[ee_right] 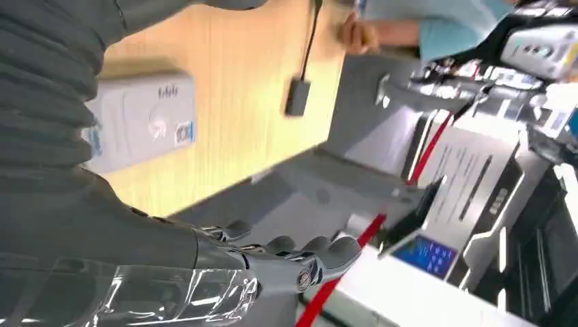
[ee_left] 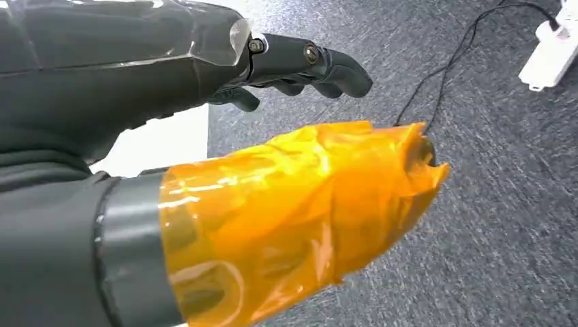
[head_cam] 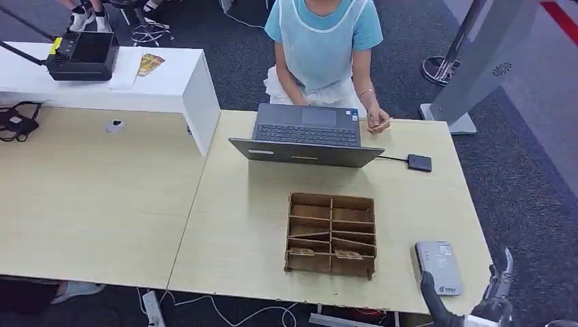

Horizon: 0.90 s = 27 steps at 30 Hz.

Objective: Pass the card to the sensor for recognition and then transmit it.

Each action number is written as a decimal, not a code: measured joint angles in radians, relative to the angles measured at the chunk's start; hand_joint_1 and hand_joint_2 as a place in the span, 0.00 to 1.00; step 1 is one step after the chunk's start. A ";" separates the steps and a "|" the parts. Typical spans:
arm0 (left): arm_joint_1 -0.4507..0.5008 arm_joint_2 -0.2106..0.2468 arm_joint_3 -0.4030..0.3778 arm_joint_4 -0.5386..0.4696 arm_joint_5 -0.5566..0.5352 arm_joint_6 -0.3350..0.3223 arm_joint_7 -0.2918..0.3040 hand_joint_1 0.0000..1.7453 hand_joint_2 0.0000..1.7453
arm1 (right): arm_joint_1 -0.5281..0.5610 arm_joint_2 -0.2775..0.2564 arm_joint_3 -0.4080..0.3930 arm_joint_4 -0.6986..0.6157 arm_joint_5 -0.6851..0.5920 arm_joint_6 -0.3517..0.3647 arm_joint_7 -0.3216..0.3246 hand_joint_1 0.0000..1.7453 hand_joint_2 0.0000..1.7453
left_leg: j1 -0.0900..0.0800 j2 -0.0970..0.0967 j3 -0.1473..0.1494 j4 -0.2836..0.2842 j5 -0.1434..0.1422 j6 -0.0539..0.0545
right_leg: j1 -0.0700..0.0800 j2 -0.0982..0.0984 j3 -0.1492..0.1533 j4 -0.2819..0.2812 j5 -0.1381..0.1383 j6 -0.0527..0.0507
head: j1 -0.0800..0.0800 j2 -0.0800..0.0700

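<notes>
Down at the near right corner of the pale wooden table [head_cam: 109,204], the right hand [head_cam: 494,289] rises beside the edge with its fingers [ee_right: 300,262] spread and nothing between them. Just left of it lies the flat grey rectangular sensor box [head_cam: 439,267], near the table's near edge. The brown wooden divided tray [head_cam: 332,234] sits mid-table, and two small cards [head_cam: 349,255] lie in its nearest compartments. Beyond it an open grey laptop [head_cam: 307,136] faces a seated person in a light blue top [head_cam: 320,34], whose hand [head_cam: 377,122] rests at the laptop's right. A small dark adapter [head_cam: 419,162] lies to the right on a cable. The left hand [ee_left: 225,136], its thumb wrapped in orange tape, hangs over grey carpet, fingers loosely extended and empty.
</notes>
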 joint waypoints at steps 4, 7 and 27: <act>0.000 0.003 0.006 0.000 0.000 0.000 -0.010 0.00 0.00 | -0.012 0.005 -0.014 0.052 0.063 -0.031 0.017 0.00 1.00 | 0.000 0.000 0.000 0.000 0.000 0.000 | 0.000 0.000 0.000 0.000 0.000 0.000 | 0.000 0.000; 0.000 0.003 0.007 0.000 0.000 0.001 -0.008 0.00 0.00 | -0.018 0.033 -0.053 0.071 0.212 -0.032 -0.005 0.00 1.00 | 0.000 0.000 0.000 0.000 0.000 0.000 | 0.000 0.000 0.000 0.000 0.000 0.000 | 0.000 0.000; -0.001 0.007 0.010 0.000 0.000 0.000 -0.007 0.00 0.00 | -0.022 0.176 -0.265 0.079 0.624 -0.033 -0.080 0.00 1.00 | 0.000 0.001 0.001 0.000 0.000 0.000 | 0.000 0.001 0.001 0.000 0.000 0.000 | 0.000 0.000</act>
